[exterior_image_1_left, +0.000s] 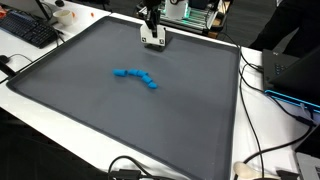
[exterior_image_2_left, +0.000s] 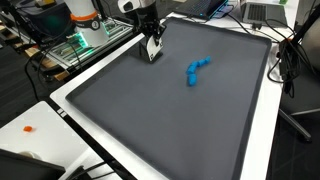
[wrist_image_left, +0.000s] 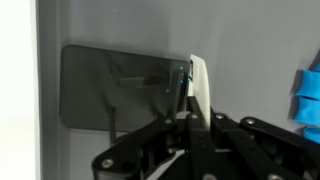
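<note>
My gripper (exterior_image_1_left: 152, 33) hangs low over the far edge of the dark grey mat (exterior_image_1_left: 120, 115) in both exterior views (exterior_image_2_left: 151, 40). It is shut on a thin white flat piece (exterior_image_1_left: 154, 42), seen edge-on between the fingers in the wrist view (wrist_image_left: 199, 85). The piece's lower end is at or just above the mat (exterior_image_2_left: 153, 53). A curved string of small blue blocks (exterior_image_1_left: 136, 77) lies on the mat's middle, apart from the gripper. It also shows in an exterior view (exterior_image_2_left: 197, 69) and at the right edge of the wrist view (wrist_image_left: 308, 95).
The mat has a raised dark grey border (exterior_image_1_left: 243, 90) on a white table. A black keyboard (exterior_image_1_left: 28, 30) lies beside it. Cables (exterior_image_1_left: 268, 150) run along one side. A laptop (exterior_image_2_left: 262, 12) and lit electronics (exterior_image_2_left: 78, 42) stand behind. A small orange item (exterior_image_2_left: 28, 128) lies on the table.
</note>
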